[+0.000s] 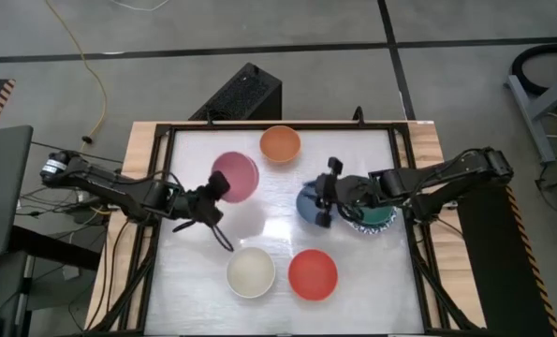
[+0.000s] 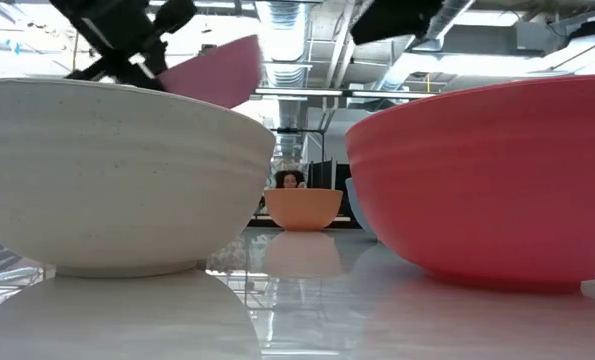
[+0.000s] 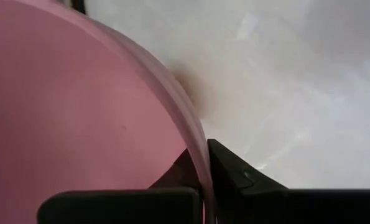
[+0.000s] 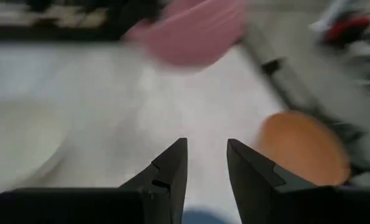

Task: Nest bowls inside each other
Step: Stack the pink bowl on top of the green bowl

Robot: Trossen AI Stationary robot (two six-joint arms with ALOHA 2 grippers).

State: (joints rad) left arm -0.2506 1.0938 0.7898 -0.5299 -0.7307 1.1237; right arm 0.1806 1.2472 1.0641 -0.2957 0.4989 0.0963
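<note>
My left gripper (image 1: 214,192) is shut on a pink bowl (image 1: 235,175), which hangs in the air over the table's far left part and shows raised and tilted in the low view (image 2: 217,68). My right gripper (image 4: 206,149) stands open above a blue bowl (image 1: 306,206) with nothing between its fingers. The blue bowl rests on its base beside a green bowl (image 1: 378,217), which sits in a blue-patterned one. An orange bowl (image 1: 280,143) stands at the far edge. A cream bowl (image 1: 251,271) and a red bowl (image 1: 313,274) stand near the front. My left gripper holds the pink bowl by its rim (image 3: 196,146), on the side nearest the arm. One finger is inside the bowl and one (image 3: 234,174) outside its wall. The fingers come from the table's left, slanting down. The bowl is lifted clear of the table and tilted.
A dark frame (image 1: 161,187) runs around the glossy white table top. Bare table lies in the middle between the pink, blue, cream and red bowls. In the low view a person shows far behind the orange bowl (image 2: 303,208).
</note>
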